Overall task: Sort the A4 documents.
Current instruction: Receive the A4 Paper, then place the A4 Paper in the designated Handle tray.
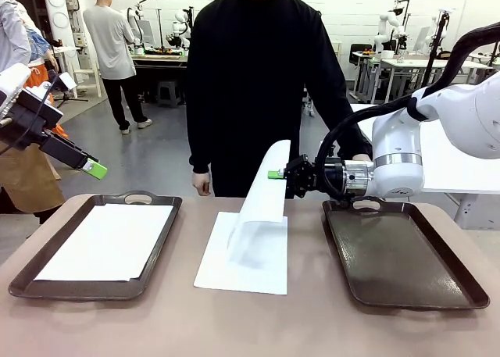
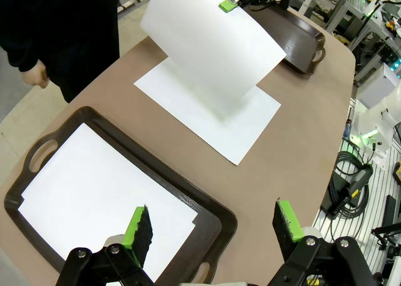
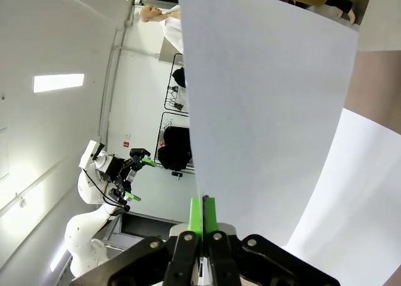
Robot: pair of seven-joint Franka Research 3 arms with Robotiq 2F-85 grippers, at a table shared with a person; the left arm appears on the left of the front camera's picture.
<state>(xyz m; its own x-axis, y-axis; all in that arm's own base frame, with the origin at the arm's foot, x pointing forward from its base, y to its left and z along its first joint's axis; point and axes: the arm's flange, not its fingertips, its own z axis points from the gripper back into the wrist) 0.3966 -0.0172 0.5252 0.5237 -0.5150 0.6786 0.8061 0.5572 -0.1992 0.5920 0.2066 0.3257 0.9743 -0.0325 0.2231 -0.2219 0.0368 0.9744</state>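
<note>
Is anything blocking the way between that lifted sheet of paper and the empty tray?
Nothing visible does. The right pincer holds the sheet up over the middle pile, and the empty tray beside it lies bare.

Two brown trays are counted on the one desk [image 1: 250, 326]: a left tray [image 1: 94, 290] and a right tray [image 1: 398, 255]. Three sheets of paper can be told apart: a first sheet [image 1: 109, 240], a second sheet [image 1: 269, 185] and a third sheet [image 1: 234, 279]. Whether more are stacked beneath cannot be told. Two robot hands are counted, a left hand [image 1: 94, 168] and a right hand [image 1: 275, 174]. One person [image 1: 258, 76] is counted at the desk.
</note>
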